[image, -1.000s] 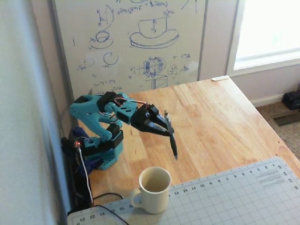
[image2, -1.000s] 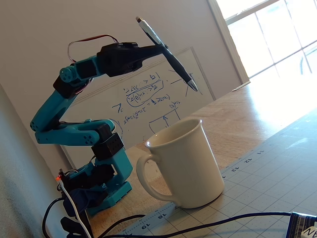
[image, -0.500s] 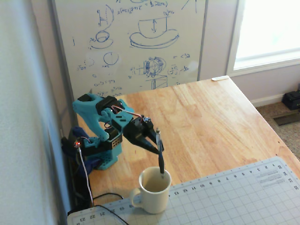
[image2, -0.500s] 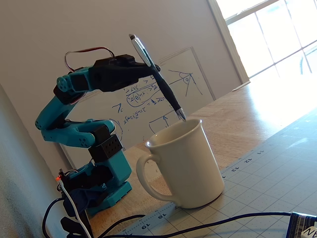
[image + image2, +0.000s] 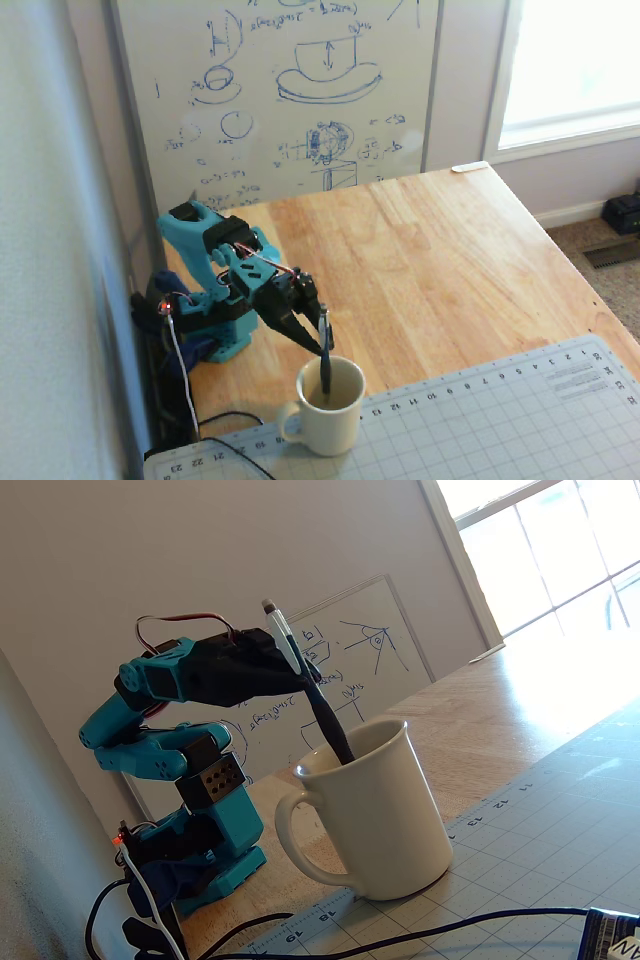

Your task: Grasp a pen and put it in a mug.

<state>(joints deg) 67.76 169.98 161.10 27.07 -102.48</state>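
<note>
The cream-white mug (image 5: 325,418) stands at the near edge of the wooden table, partly on the cutting mat, and also shows in the other fixed view (image 5: 385,815). My gripper (image 5: 322,346) is just above the mug's rim, shut on the dark blue pen (image 5: 325,372). The pen stands nearly upright with its lower end inside the mug. In a fixed view the pen (image 5: 322,715) leans, its silver end sticks up above the black fingers (image 5: 268,670), and its lower part dips behind the rim. I cannot tell whether it touches the mug's bottom.
A grey-green cutting mat (image 5: 500,420) with a ruler edge covers the near right of the wooden table (image 5: 430,250). A whiteboard (image 5: 290,90) leans against the wall behind the arm. Black and white cables (image 5: 185,385) run by the arm's blue base (image 5: 215,335).
</note>
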